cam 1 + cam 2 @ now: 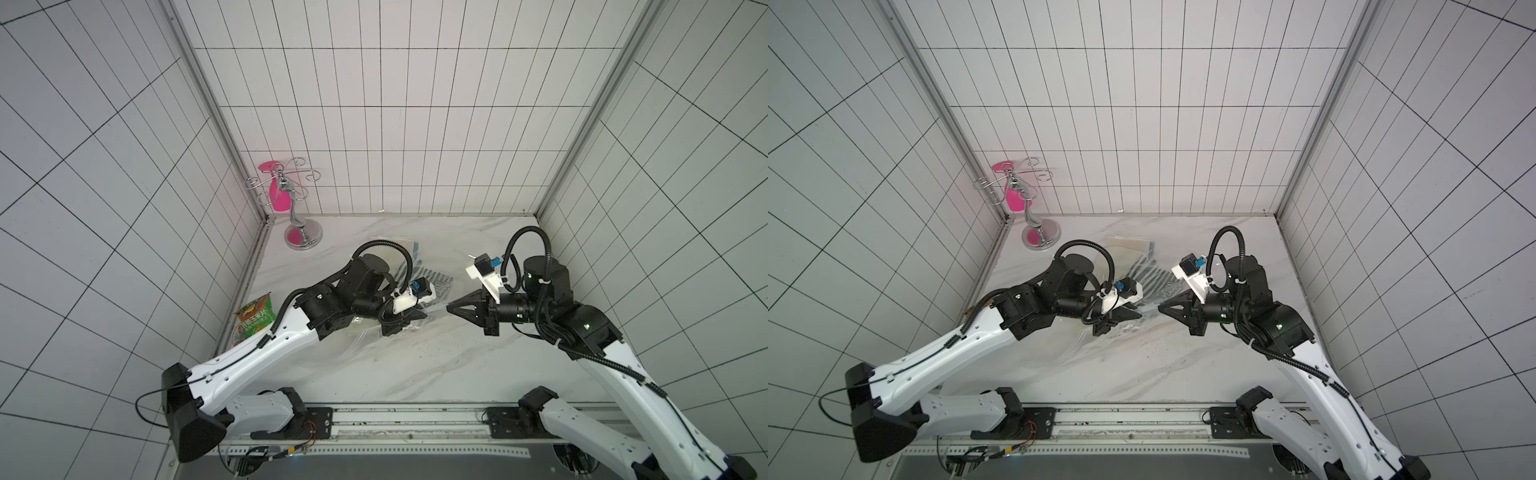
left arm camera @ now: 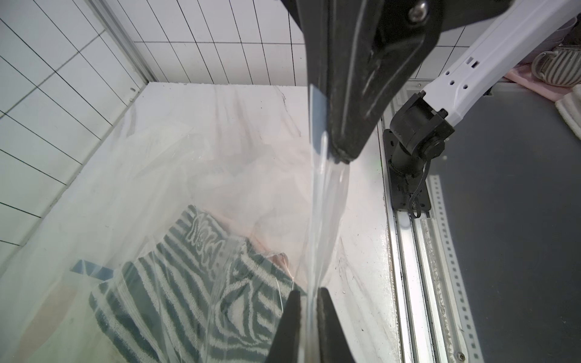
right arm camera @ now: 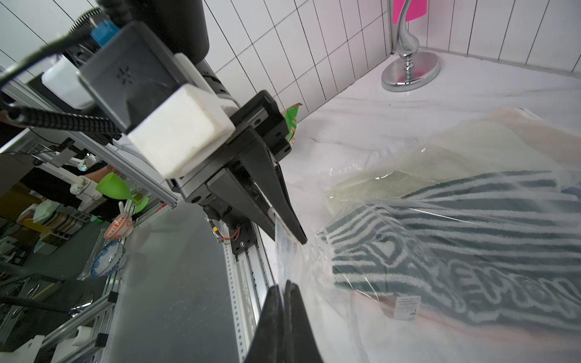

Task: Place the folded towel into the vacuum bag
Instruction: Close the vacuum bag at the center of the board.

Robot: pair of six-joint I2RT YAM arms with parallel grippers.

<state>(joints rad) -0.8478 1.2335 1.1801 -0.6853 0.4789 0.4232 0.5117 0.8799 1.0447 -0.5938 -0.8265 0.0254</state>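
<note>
**Left claw (image 2: pixel 309 294) and right claw (image 3: pixel 284 287) pinch the vacuum bag (image 2: pixel 151 176)**

Both claws are closed on the bag's clear plastic edge, tips facing each other and close together above the middle of the marble surface (image 1: pixel 415 365). A narrow strip of film is pulled taut between them. From there the bag slopes down onto the surface, crinkled and glossy.

The towel (image 3: pixel 456 257) – folded, with teal and white stripes – lies on the surface beyond the claws and shows through the plastic. Whether it sits inside the bag or under it cannot be told.

Against the left wall a green and orange snack packet (image 1: pixel 253 320) stands well apart from the bag. A chrome stand (image 1: pixel 302 235) is in the far left corner.
</note>
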